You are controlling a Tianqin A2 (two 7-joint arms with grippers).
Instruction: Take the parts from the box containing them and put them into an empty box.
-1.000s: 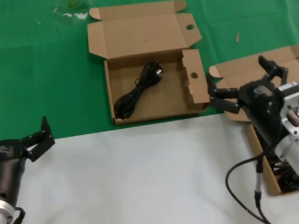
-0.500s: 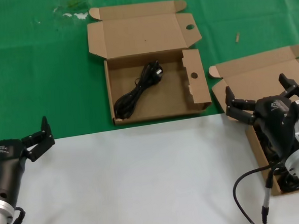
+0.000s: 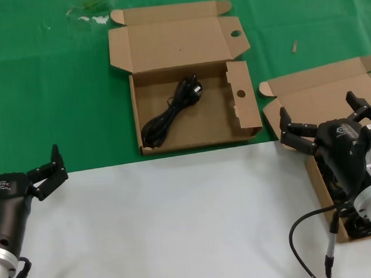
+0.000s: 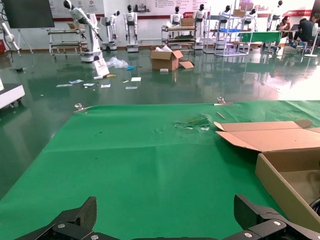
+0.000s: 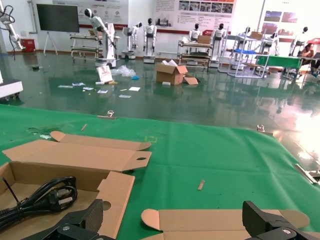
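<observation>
The holed brown box (image 3: 246, 100) lies open at the middle back with one black bundled cord (image 3: 171, 111) in it. The plain brown box (image 3: 309, 97) lies open at the right, and its dark cords (image 3: 361, 224) are mostly hidden under my right arm. My right gripper (image 3: 320, 110) is open and empty, above that box's lid and near edge. In the right wrist view the open gripper (image 5: 172, 216) faces the plain box's lid (image 5: 215, 220), with the holed box (image 5: 114, 190) and its cord (image 5: 45, 197) to one side. My left gripper (image 3: 50, 168) is open and parked at the near left.
A green mat (image 3: 44, 91) covers the far half of the table and a white surface (image 3: 165, 222) the near half. The left wrist view shows the open left gripper (image 4: 165, 212) over green mat, with the holed box's wall (image 4: 280, 182) at one side.
My right gripper has moved right and nearer, from beside the holed box's flap to over the plain box, then stopped. The left arm has not moved.
</observation>
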